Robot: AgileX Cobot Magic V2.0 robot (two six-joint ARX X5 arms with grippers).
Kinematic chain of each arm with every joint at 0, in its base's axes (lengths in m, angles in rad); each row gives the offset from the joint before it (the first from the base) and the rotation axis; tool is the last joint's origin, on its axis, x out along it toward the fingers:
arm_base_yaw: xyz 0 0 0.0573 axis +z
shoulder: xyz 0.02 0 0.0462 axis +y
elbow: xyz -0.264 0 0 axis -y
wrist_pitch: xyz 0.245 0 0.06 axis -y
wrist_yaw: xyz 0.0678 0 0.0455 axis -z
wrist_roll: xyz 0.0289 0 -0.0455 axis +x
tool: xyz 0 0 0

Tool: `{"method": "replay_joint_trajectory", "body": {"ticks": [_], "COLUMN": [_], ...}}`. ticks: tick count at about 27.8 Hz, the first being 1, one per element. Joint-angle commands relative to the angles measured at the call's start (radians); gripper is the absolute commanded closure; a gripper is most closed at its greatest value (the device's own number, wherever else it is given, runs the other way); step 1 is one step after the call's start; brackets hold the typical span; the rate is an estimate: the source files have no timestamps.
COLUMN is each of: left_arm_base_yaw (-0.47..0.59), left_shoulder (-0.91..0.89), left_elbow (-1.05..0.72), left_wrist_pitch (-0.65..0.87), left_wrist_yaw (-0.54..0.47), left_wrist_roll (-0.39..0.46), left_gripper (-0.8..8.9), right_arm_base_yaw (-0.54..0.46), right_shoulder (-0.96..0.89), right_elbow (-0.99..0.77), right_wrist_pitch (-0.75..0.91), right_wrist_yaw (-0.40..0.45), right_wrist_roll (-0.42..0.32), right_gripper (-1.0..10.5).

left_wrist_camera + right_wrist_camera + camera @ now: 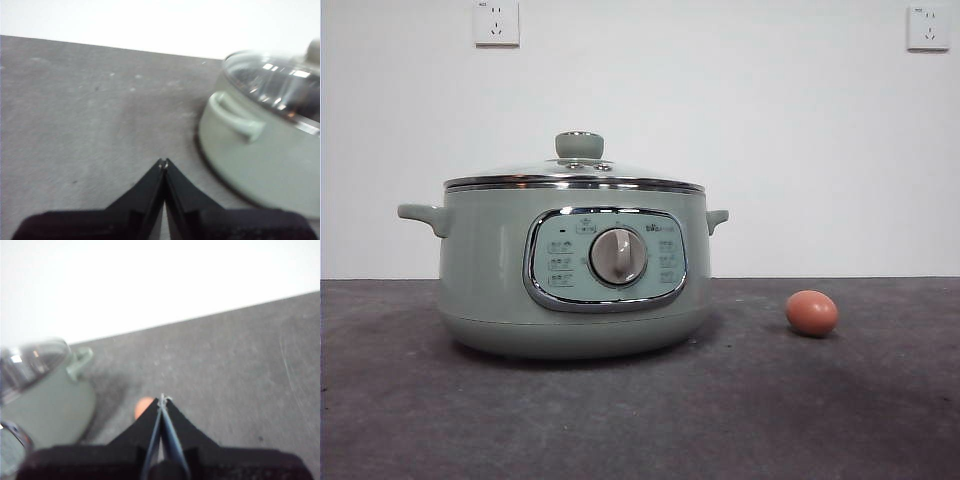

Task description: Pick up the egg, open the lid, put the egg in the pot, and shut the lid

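Observation:
The sage-green pot (490,280) stands on the dark grey table, left of centre in the front view. Its glass lid (578,172) sits shut on it, green knob up. A brown-orange egg (812,313) lies on the table to the pot's right, apart from it. My left gripper (163,162) is shut and empty above bare table beside the pot (250,160) and its lid (280,85). The right gripper (162,399) is shut and empty, held short of the egg (143,405), which its jaws partly hide. The pot (45,400) shows at that view's side.
A white wall with two power sockets (496,22) (928,27) rises behind the table. No arm shows in the front view.

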Motion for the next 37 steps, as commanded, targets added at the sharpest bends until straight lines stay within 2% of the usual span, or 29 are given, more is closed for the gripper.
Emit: {"method": "replay_joint_trajectory", "body": {"ticks": [1, 6, 9, 16, 24, 30, 37], "left_arm_base_yaw": [0.003, 0.002, 0.002, 0.002, 0.002, 0.001, 0.001], "left_shoulder": [0.044, 0.161, 0.241, 0.399, 0.491, 0.502, 0.508], "left_elbow": [0.064, 0.214, 0.312, 0.533, 0.749, 0.81, 0.81], "left_wrist_pitch": [-0.004, -0.047, -0.082, -0.201, -0.414, -0.509, -0.528], "left_wrist_yaw": [0.039, 0.069, 0.131, 0.262, 0.371, 0.372, 0.375], "left_wrist_roll": [-0.044, -0.037, -0.017, 0.018, 0.108, 0.161, 0.16], "left_gripper": [8.19, 8.19, 8.19, 8.19, 8.19, 8.19, 8.13], "right_arm_base_yaw": [0.0, 0.0, 0.0, 0.0, 0.0, 0.0, 0.001], "right_shoulder": [0.037, 0.143, 0.23, 0.438, 0.636, 0.699, 0.703], "right_elbow": [0.048, 0.183, 0.298, 0.601, 0.884, 0.956, 0.962], "right_wrist_pitch": [0.004, -0.04, -0.118, -0.354, -0.656, -0.753, -0.758], "right_wrist_yaw": [0.002, -0.024, -0.042, -0.126, -0.186, -0.245, -0.252], "right_wrist_roll": [0.039, 0.039, 0.014, -0.138, -0.285, -0.339, -0.339], "right_gripper": [9.6, 9.6, 9.6, 9.6, 9.6, 9.6, 9.4]}}
